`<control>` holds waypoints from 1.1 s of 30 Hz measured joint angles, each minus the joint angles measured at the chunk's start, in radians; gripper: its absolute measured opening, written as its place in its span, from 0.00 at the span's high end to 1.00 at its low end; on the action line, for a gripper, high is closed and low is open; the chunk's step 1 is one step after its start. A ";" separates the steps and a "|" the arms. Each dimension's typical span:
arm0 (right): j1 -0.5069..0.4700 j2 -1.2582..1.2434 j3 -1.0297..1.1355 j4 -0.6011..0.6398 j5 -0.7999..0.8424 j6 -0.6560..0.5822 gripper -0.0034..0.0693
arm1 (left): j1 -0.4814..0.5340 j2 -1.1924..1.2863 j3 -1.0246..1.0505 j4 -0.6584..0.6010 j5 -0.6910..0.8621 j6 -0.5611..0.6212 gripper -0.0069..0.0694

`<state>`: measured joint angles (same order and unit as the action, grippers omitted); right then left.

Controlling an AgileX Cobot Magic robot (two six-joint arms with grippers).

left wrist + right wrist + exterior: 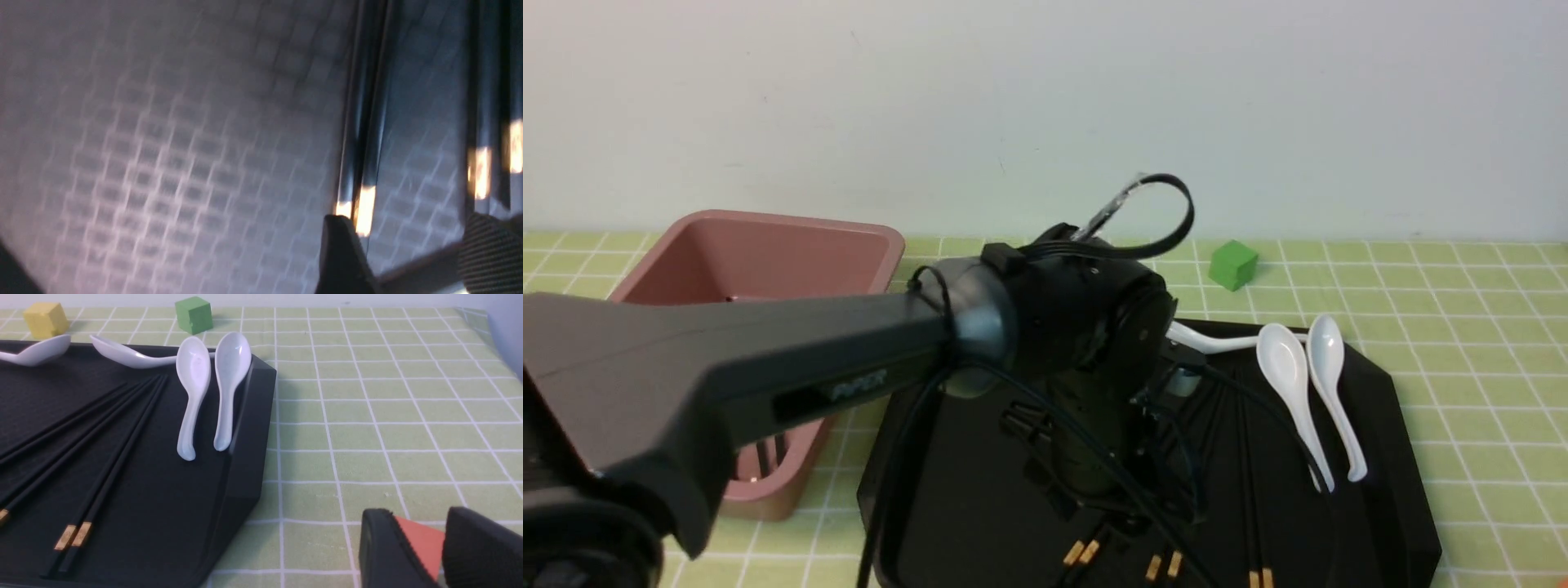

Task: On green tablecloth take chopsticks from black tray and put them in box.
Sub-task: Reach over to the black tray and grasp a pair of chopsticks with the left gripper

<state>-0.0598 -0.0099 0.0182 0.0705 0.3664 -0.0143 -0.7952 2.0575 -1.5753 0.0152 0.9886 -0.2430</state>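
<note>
Several pairs of black chopsticks (1164,565) with gold bands lie fanned on the black tray (1380,457), which sits on the green tablecloth (1462,327). The pink box (768,245) stands left of the tray, partly hidden by my left arm (768,367). That arm reaches over the tray with its wrist pointing down. In the left wrist view my left gripper (412,228) stands open just above the tray floor (184,163). One chopstick pair (363,143) lies by one finger and another pair (490,122) by the other. My right gripper (421,516) hovers over the cloth, right of the tray (245,437).
Several white spoons (1286,367) lie at the tray's far right. A green cube (1232,264) sits behind the tray, and a yellow cube (45,319) further left. A red block (423,547) shows in the gap of the right gripper's jaws; whether it is gripped is unclear.
</note>
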 joint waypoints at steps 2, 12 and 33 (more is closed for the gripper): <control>0.000 0.000 0.000 0.000 0.000 0.000 0.62 | 0.000 0.021 -0.012 0.002 0.000 0.007 0.39; 0.000 0.000 0.000 0.000 0.000 0.000 0.62 | 0.000 0.094 -0.028 0.049 -0.040 0.013 0.39; 0.000 0.000 0.000 -0.001 0.000 0.000 0.62 | 0.001 -0.083 -0.030 0.076 0.061 -0.187 0.75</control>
<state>-0.0598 -0.0099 0.0182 0.0696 0.3664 -0.0143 -0.7942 1.9744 -1.6057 0.0913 1.0500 -0.4298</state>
